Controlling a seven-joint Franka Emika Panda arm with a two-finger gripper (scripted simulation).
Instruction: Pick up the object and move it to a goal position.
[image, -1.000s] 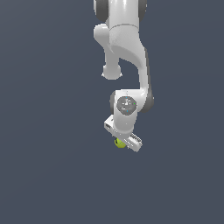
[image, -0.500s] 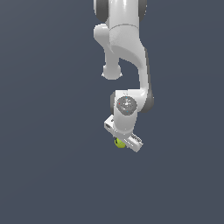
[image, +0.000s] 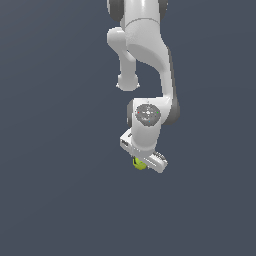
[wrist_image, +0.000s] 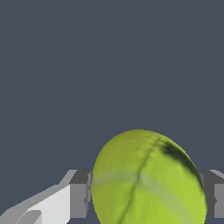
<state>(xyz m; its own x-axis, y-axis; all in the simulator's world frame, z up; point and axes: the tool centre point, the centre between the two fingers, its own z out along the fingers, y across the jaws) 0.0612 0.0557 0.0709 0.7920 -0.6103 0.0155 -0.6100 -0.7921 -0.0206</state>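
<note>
The object, a small yellow-green ball (image: 139, 164), peeks out below the white hand of the arm in the exterior view. Most of it is hidden by the hand there. In the wrist view the ball (wrist_image: 148, 179) fills the space between the two grey fingers (wrist_image: 78, 194), with a dark curved mark on its surface. My gripper (image: 141, 164) is shut on the ball, a finger against each side. No clear gap shows under the ball in the wrist view.
The white arm (image: 145, 55) reaches down from the top of the exterior view. A plain dark grey surface (image: 55, 190) lies all around.
</note>
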